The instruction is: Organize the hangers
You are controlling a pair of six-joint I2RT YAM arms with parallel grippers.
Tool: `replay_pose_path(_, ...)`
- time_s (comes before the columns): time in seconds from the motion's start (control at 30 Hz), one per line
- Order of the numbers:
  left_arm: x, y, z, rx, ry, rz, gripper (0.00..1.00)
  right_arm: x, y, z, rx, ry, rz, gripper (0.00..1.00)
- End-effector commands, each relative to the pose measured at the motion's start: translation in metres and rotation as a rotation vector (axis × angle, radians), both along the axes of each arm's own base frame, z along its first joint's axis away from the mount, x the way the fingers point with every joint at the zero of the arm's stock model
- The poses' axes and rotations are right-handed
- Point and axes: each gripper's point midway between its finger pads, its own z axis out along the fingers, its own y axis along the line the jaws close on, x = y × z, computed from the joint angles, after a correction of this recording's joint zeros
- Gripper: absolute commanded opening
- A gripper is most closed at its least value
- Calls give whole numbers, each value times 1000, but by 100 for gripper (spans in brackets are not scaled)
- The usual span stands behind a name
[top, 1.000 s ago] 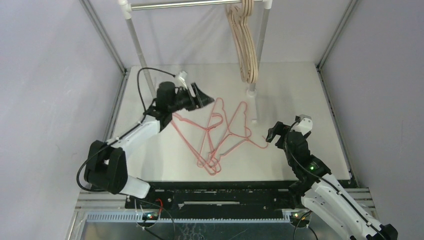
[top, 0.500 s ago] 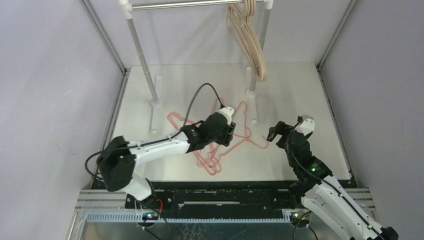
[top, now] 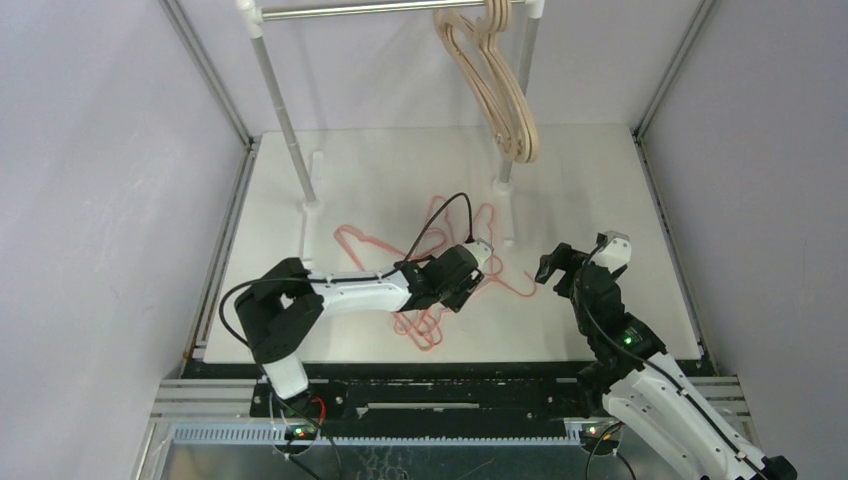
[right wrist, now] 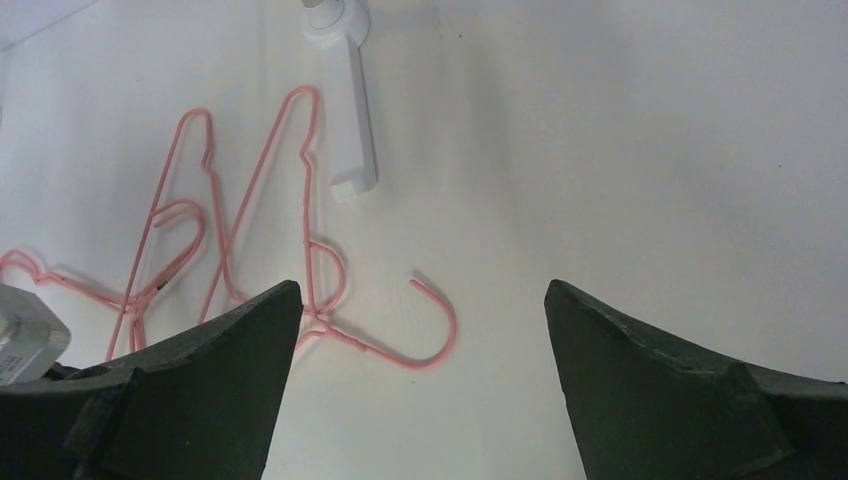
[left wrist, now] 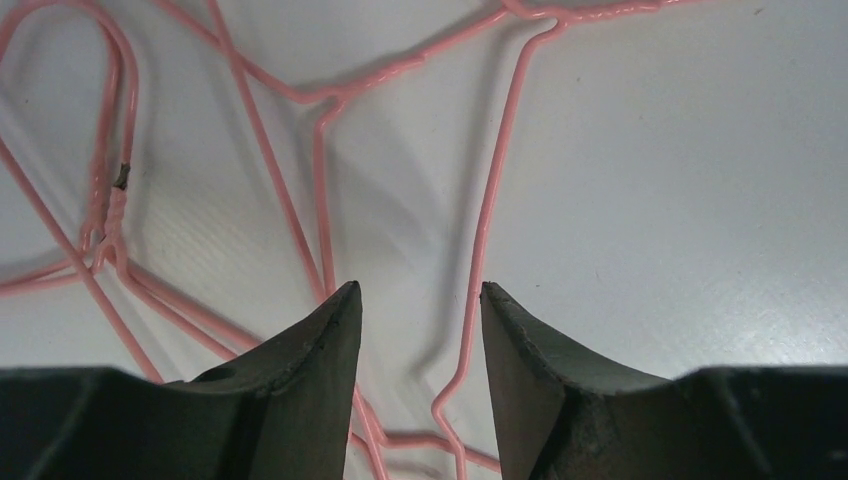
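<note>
Above the white bench, the silver metal rail carries thick beige wooden hangers; thin pink wire hangers lie tangled below. The left jaws, part-open and empty, straddle one strand and should pinch only it; the right jaws gape empty.

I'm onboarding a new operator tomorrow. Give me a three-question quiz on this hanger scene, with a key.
1. True or false: the beige hangers hang on the silver rail.
2. The pink wire hangers are: A) on the rail, B) lying tangled on the table, C) stacked in a box.
3. Which is directly over the pink tangle: the left gripper or the right gripper?
Key: 1 true; 2 B; 3 left gripper.
</note>
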Motion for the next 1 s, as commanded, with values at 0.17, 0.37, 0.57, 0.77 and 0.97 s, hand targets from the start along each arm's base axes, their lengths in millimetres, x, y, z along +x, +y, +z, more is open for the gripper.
replay_pose_path(0.17,14,-50,11,-90,-35,-96,53,4,-4,13,16,-37,-34,100)
replay_pose_path(0.37,11,-55,-2,-72,-9,-113,54,5,-6,11,10,-34,-40,100)
replay_pose_path(0.57,10,-51,-19,-25,15,-106,54,5,-5,9,11,-28,-37,100)
replay_pose_path(0.77,11,-45,-35,48,34,-102,53,3,-6,9,12,-29,-39,100)
replay_pose_path(0.97,5,-39,-52,94,75,-115,0,1,-9,11,10,-39,-42,100)
